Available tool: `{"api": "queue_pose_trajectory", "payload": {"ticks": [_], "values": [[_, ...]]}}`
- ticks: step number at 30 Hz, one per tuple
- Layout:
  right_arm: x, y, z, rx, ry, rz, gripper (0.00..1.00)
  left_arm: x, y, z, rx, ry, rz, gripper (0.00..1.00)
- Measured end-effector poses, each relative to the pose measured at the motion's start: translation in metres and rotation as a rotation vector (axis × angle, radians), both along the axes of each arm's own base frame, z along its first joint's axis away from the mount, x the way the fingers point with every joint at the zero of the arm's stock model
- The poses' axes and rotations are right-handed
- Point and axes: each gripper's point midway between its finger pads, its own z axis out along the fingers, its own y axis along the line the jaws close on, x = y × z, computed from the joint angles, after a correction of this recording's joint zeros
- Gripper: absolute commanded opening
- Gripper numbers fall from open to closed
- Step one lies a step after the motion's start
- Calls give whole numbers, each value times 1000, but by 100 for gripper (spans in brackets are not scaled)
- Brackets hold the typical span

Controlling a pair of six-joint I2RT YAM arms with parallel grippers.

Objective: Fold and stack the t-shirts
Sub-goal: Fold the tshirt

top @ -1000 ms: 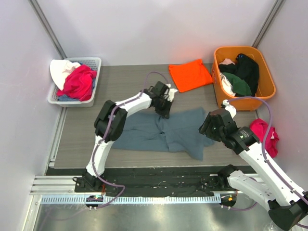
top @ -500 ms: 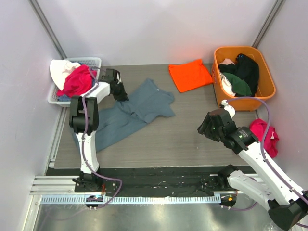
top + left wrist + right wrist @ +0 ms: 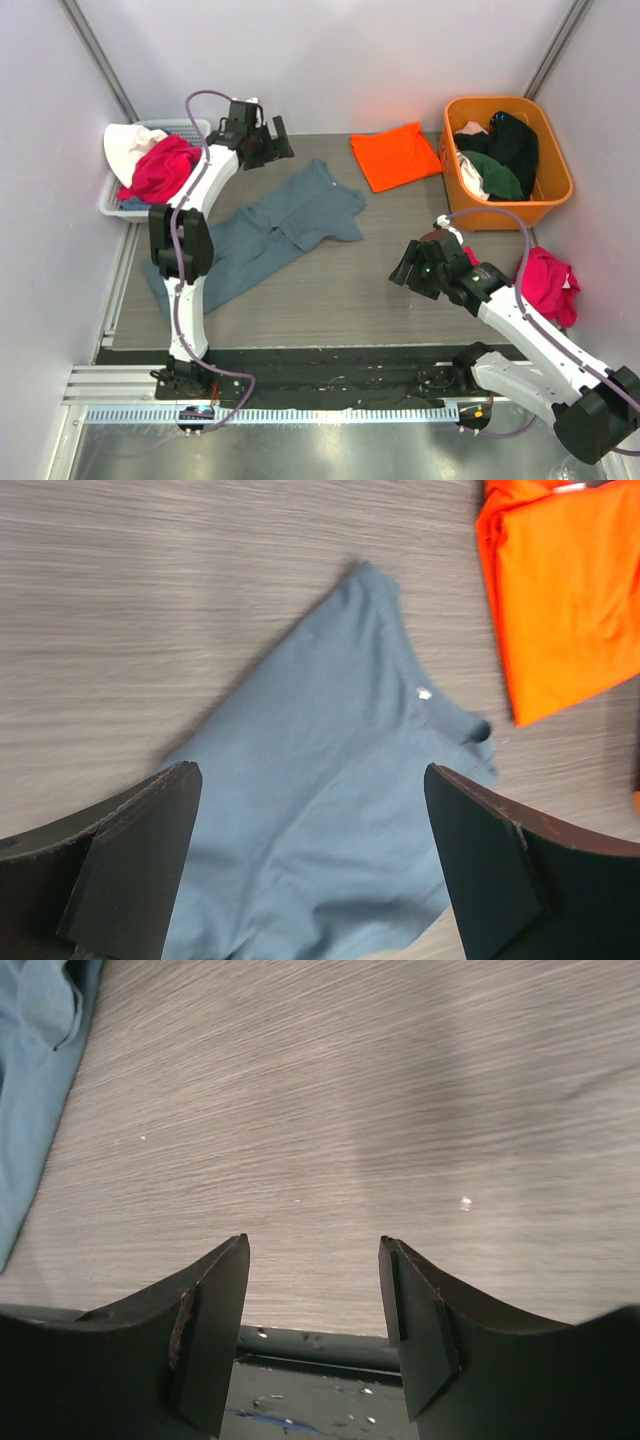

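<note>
The slate blue-grey t-shirt [image 3: 268, 232] lies rumpled and slanted across the left half of the table, also filling the left wrist view [image 3: 320, 820]. The orange t-shirt [image 3: 395, 154] lies folded at the back, and its edge shows at the top right of the left wrist view [image 3: 565, 590]. My left gripper [image 3: 268, 140] hangs wide open above the table's back left, over the blue shirt's collar end, holding nothing [image 3: 312, 780]. My right gripper [image 3: 408, 268] hovers open over bare table right of the blue shirt [image 3: 314, 1250], empty.
An orange tub [image 3: 508, 150] of dark clothes stands at the back right. A white basket [image 3: 160, 165] with pink and white garments sits at the back left. A pink garment [image 3: 548, 282] lies off the table's right side. The table's front edge and a black rail [image 3: 320, 1345] are below the right gripper.
My left gripper dragged the blue shirt from the table's middle to the left, then let go, opened wide and rose toward the back. The right gripper shifted left and opened slightly.
</note>
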Motion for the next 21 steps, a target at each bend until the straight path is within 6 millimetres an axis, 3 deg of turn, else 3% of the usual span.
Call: {"api": "queue_pose_trajectory", "payload": {"ticks": [5,11,16,21], "values": [[7,39,-17,41,24,77,62,-44,21,42,90,-46,14,100],[4,129,-45,50,67,207,63,-136,27,101,108,-145,-9,100],[9,205,-69,87,73,218,62,-204,40,111,103,-164,-22,100],[16,271,-84,155,68,189,63,-243,58,116,115,-156,-4,100]]}}
